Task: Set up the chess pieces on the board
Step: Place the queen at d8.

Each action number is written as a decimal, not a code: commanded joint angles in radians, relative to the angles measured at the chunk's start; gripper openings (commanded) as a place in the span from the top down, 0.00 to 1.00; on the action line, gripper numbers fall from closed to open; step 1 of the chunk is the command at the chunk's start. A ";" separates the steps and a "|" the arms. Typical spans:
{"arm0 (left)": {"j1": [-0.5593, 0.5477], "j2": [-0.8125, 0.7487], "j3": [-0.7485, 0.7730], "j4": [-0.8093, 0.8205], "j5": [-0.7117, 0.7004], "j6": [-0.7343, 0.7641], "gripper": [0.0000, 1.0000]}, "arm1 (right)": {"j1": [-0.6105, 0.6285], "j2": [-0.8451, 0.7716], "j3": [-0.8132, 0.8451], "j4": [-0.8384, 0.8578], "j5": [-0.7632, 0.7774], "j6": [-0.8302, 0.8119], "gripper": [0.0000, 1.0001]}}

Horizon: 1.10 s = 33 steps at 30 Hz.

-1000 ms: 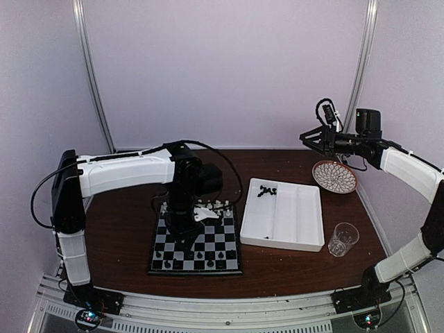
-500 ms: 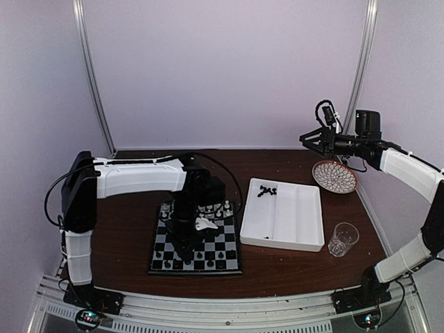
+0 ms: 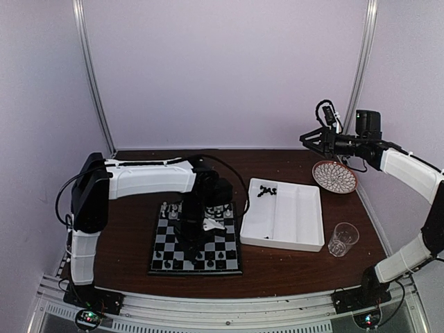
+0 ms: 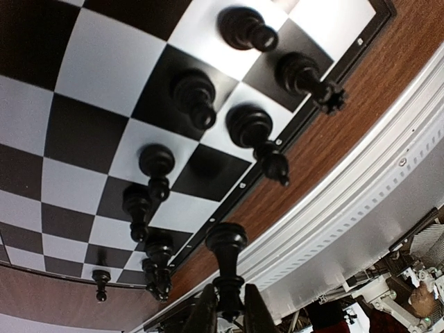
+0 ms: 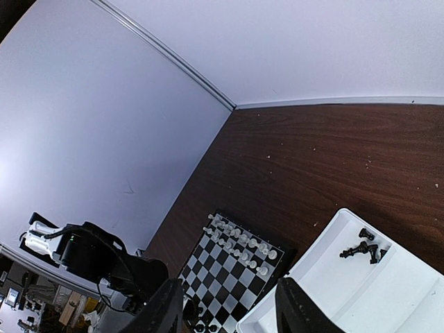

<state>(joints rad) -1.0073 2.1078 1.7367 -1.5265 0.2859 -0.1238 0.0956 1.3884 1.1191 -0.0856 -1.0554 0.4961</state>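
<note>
One board (image 4: 90, 69), one black chessman (image 4: 225, 267) held in left fingers (image 4: 208, 312)

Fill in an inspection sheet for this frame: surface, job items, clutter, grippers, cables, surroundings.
Surface: dark wooden table, pale flecks on it.
Job's things: board under the left arm; white pieces along its far edge, black pieces along its near edge; spare black pieces in the white tray.
Clutter: patterned plate, clear glass.
Grippers: left gripper shut on black chessman; right gripper open, empty, raised.
Cables: black cable loop at right wrist.
Surroundings: pale walls, metal rail at near edge.
</note>
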 commanded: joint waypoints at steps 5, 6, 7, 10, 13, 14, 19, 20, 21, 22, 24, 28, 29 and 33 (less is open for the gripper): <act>-0.016 0.043 0.058 -0.013 0.028 0.012 1.00 | 0.001 -0.029 -0.017 0.030 0.005 -0.016 0.51; -0.016 0.045 0.057 -0.011 0.028 0.011 1.00 | 0.002 -0.029 -0.017 0.029 0.003 -0.016 0.51; -0.016 0.047 0.057 -0.009 0.026 0.010 1.00 | 0.004 -0.028 -0.018 0.029 0.003 -0.016 0.51; -0.017 0.053 0.057 -0.001 0.028 0.006 1.00 | 0.002 -0.028 -0.018 0.029 0.004 -0.016 0.51; -0.016 0.061 0.062 0.003 0.027 0.006 0.99 | 0.003 -0.028 -0.018 0.030 0.005 -0.014 0.51; -0.016 0.063 0.063 0.004 0.024 0.004 0.98 | 0.003 -0.028 -0.018 0.031 0.005 -0.014 0.51; -0.017 0.066 0.065 0.007 0.018 0.003 0.96 | 0.003 -0.028 -0.019 0.031 0.004 -0.014 0.51; -0.016 0.067 0.065 0.008 0.017 0.003 0.96 | 0.003 -0.028 -0.019 0.031 0.004 -0.014 0.51; -0.017 0.068 0.064 0.009 0.015 0.003 0.96 | 0.003 -0.028 -0.019 0.031 0.004 -0.015 0.51; -0.016 0.071 0.065 0.010 0.013 0.003 0.95 | 0.003 -0.028 -0.019 0.031 0.005 -0.015 0.52; -0.016 0.073 0.065 0.016 0.008 0.002 0.95 | 0.002 -0.027 -0.021 0.030 0.005 -0.014 0.52; -0.016 0.075 0.064 0.024 0.010 0.000 0.94 | 0.003 -0.028 -0.021 0.031 0.004 -0.011 0.52; -0.016 0.075 0.065 0.026 0.007 -0.002 0.94 | 0.003 -0.028 -0.021 0.030 0.004 -0.011 0.52; -0.017 0.079 0.063 0.030 -0.003 -0.002 0.92 | 0.002 -0.028 -0.021 0.030 0.003 -0.010 0.52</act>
<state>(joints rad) -1.0183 2.1681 1.7767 -1.5105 0.2920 -0.1226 0.0956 1.3849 1.1076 -0.0803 -1.0554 0.4961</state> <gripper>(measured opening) 0.112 0.482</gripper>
